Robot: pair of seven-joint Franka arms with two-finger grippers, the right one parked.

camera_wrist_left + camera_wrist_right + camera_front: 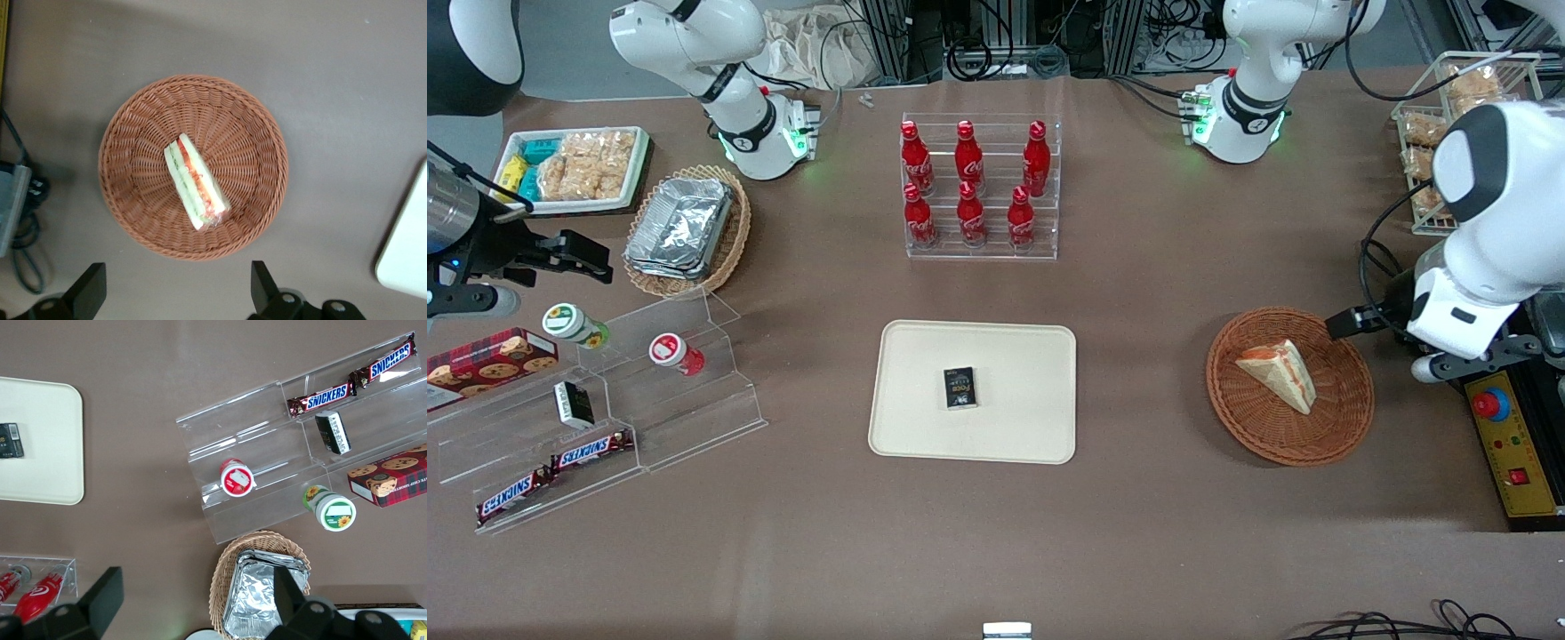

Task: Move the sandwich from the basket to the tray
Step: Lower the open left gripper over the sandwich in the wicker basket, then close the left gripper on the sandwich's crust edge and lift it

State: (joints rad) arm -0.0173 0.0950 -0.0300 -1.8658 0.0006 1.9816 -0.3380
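Note:
The sandwich [1279, 373] [193, 180], a pale wedge with orange-red and green filling, lies in the middle of the round reddish-brown basket [1227, 391] [133, 127]. My left gripper [1352, 322] [177, 290] hovers high over the basket's rim, on the side toward the working arm's end of the table. It is open, with only bare table between its fingers. The cream tray [925, 427] [407, 260] lies at the table's middle and carries a small black box [960, 388].
A control box with a red button [1507, 444] and cables [20, 220] sit close beside the basket. A rack of red cola bottles [978, 191] stands farther from the front camera than the tray. Acrylic shelves with snacks [596, 418] and a foil-filled tan basket [689, 231] lie toward the parked arm's end.

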